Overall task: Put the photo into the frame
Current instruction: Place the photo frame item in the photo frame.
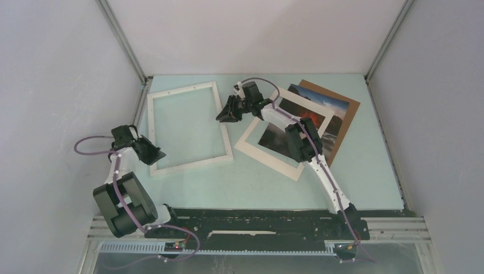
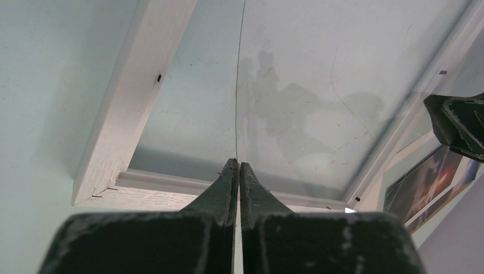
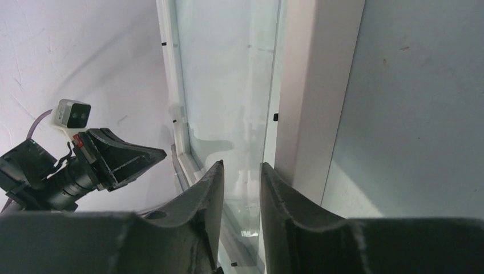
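**A:** What is the room like around you?

**B:** A pale mint worktop (image 1: pixel 376 171), smooth and matt. Plain white walls (image 1: pixel 257 34) box it in, with thin metal posts (image 1: pixel 122 40) running up the back corners.

**A:** Where is the frame?

**B:** The frame (image 1: pixel 224 127) lies flat on the left half. It is a thin white rectangle with a narrow moulded rim, faint grain in the paint and small dark clips along the inner edge. The surface inside it looks glossy, with soft reflections, but I can't tell whether that is a pane.

**A:** And the photo?

**B:** The photo (image 1: pixel 273 138) lies flat just right of the frame, apart from it and turned askew. It shows dark clouds and a red-orange glow inside a wide white border. A brown backing board (image 1: pixel 351 111) shows from under its far side, and my right arm crosses above it.

**A:** Your claws?

**B:** My left claw (image 2: pixel 238 164) has its fingers pressed together on nothing, at the frame's near left corner. My right claw (image 3: pixel 241 168) stands slightly apart and empty, over the frame's right rim about midway along.
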`<state>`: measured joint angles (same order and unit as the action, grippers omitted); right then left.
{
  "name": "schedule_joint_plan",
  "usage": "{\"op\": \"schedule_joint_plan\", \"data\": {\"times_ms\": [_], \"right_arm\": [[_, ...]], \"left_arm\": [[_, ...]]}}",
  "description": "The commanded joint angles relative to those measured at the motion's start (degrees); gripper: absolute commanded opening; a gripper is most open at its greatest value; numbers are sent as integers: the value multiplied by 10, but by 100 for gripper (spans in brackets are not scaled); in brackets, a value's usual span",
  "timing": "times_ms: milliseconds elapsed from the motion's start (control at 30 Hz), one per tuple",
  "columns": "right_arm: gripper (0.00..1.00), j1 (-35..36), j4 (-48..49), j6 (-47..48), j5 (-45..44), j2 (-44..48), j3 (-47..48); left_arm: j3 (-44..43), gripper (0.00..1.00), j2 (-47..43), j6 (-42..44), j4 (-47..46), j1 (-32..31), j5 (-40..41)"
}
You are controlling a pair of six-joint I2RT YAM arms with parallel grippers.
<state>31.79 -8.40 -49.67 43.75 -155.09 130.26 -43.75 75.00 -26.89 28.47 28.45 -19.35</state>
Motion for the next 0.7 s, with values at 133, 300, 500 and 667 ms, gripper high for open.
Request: {"op": "schedule_joint_plan", "data": {"times_ms": [133, 300, 500, 667], "right_arm": [[27, 19, 49, -18, -23, -13, 9], [32, 22, 61, -30, -35, -14, 6], [9, 29, 76, -17, -57, -16, 17], [0, 26, 115, 2, -68, 8, -10]], "left_arm": [[-2, 0, 15, 18, -10, 6, -8], [-6, 0, 23, 16, -13, 6, -19], [1, 1, 24, 16, -14, 6, -27], [5, 7, 33, 13, -19, 6, -43]]}}
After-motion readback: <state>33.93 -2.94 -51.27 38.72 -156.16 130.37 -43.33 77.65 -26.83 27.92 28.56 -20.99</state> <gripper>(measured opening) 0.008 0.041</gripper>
